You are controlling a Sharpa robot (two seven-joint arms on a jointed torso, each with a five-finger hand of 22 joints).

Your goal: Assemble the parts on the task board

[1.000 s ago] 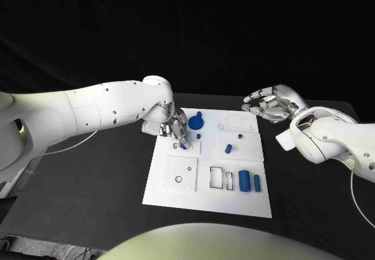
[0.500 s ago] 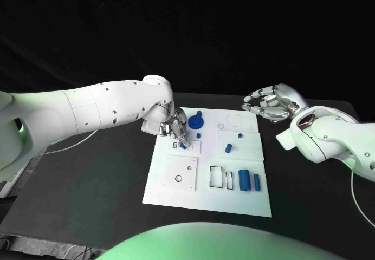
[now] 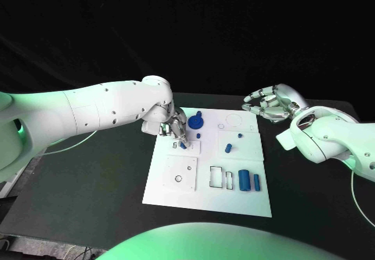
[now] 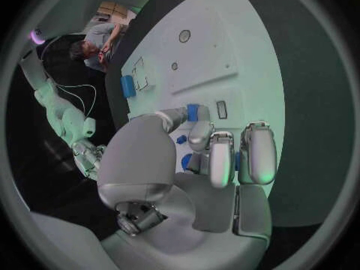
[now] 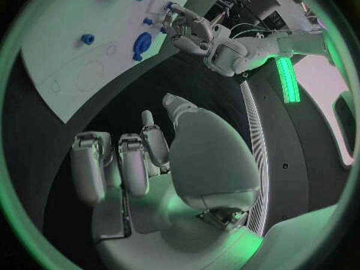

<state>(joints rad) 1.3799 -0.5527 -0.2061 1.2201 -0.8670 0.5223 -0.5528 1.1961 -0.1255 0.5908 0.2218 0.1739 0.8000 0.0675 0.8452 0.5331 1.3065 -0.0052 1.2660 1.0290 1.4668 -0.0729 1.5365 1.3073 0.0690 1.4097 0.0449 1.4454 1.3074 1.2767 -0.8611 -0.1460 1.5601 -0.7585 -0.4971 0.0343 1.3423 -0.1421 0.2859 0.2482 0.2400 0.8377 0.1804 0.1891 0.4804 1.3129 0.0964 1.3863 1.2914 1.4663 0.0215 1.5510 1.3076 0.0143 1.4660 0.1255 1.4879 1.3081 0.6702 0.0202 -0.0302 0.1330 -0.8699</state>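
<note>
1. The left robot hand [image 3: 172, 129] reaches down over the upper left part of the task board [image 3: 205, 200], its fingers drawn together around a small blue part [image 3: 183, 144] whose lower end meets the board at a raised oblong plate [image 3: 190, 147].
2. In the left wrist view the same blue part [image 4: 192, 111] sits pinched between the thumb and the fingertips [image 4: 200, 139], right beside a small rectangular slot [image 4: 221, 109].
3. The right robot hand [image 3: 270, 104] hovers off the board's upper right corner, above the black table [image 3: 94, 179], fingers curled inward with nothing in them; it touches nothing.
4. The other parts lie apart from both hands: a round blue disc with a knob [image 3: 194, 121] near the top of the board just beside the left hand, a short blue peg [image 3: 228, 148] in the middle, and two blue cylinders [image 3: 244, 180] side by side near the lower right edge.
5. The board is a flat white plate with outlined recesses: a circle [image 3: 233, 119] at the top, rectangular cut-outs [image 3: 215, 177] lower down, and a square panel with a small hole [image 3: 179, 174].
6. The hands are smooth silver metal; the arms are glossy white.
</note>
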